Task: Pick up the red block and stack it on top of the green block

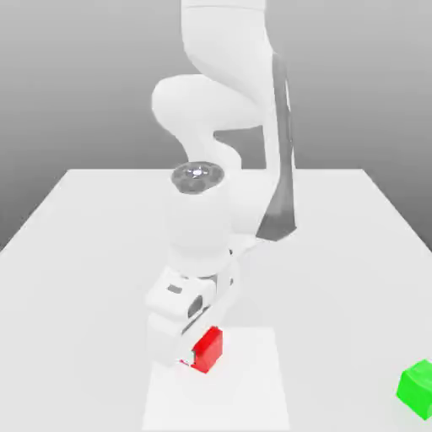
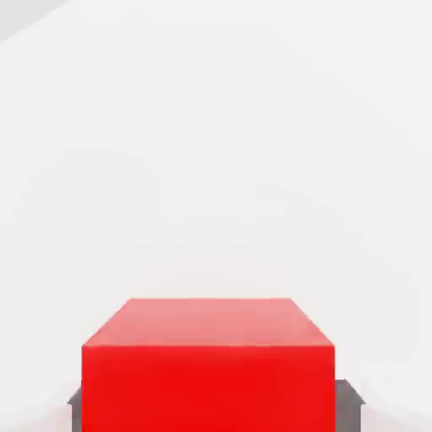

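Note:
The red block (image 1: pixel 208 348) sits low over the white table, near the front and a little to the exterior view's left of centre. My gripper (image 1: pixel 199 356) has come down on it from above, with the white hand covering part of the cube. In the hand view the red block (image 2: pixel 208 371) sits between two dark grey fingers (image 2: pixel 350 407), one against each side face, so the gripper (image 2: pixel 211 409) is shut on it. I cannot tell whether the cube still touches the table. The green block (image 1: pixel 417 389) rests on the table far off at the exterior view's right, partly cut by the frame's edge.
The white table (image 1: pixel 84 253) spreads wide on both sides of the arm. The arm's thick white links (image 1: pixel 219 126) rise behind the hand at the middle. Open tabletop lies between the red and green cubes.

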You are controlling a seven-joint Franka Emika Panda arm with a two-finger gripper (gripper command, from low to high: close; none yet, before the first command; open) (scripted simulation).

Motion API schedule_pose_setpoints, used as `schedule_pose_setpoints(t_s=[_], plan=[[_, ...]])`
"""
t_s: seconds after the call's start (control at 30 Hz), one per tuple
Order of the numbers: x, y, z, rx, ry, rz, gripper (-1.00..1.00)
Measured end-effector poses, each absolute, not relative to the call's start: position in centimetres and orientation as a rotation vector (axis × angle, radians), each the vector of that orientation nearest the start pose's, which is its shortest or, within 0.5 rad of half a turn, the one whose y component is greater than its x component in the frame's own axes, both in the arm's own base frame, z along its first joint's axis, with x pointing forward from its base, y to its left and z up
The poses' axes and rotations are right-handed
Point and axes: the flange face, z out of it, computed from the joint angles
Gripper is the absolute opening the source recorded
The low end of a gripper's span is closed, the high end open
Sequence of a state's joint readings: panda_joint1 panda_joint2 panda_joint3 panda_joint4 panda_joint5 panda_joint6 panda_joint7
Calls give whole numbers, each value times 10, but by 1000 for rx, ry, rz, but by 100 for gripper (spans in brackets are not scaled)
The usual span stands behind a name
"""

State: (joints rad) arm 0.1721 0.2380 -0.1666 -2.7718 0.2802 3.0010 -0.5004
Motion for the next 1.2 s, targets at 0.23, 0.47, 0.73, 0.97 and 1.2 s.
schedule_pose_setpoints(t_s=[0.23, 0.47, 0.73, 0.97, 1.2], plan=[[378, -24, 167, -3124, -372, -17, -100], [378, -25, 197, -3123, -367, -16, -100], [398, -15, 220, -3143, -401, -10, -100], [442, 123, 238, -3080, -853, -30, -100], [450, 252, 246, -2949, -1150, -13, -100]])
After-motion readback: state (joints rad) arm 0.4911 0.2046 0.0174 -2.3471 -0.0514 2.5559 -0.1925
